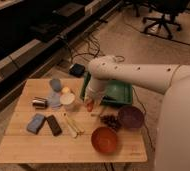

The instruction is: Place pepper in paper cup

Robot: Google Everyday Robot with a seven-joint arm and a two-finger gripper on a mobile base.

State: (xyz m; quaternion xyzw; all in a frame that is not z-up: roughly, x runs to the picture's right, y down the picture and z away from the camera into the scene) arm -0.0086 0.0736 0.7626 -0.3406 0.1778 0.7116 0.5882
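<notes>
The pepper [90, 105] is a small red-orange piece held at the tips of my gripper [90, 102], which is shut on it. The gripper hangs from the white arm well above the table's middle, in front of the green tray. The paper cup [67, 99] is off-white with a round pale rim. It stands upright on the table a short way left of the gripper. The pepper is beside the cup, not over it.
A grey-blue cup [55, 84], a metal can [39, 102], a blue sponge [36, 123], a dark bar [53, 125] and pale sticks [73, 125] lie to the left. An orange bowl [105, 140], a purple bowl [131, 117], grapes [109, 121] and the green tray [119, 93] are on the right.
</notes>
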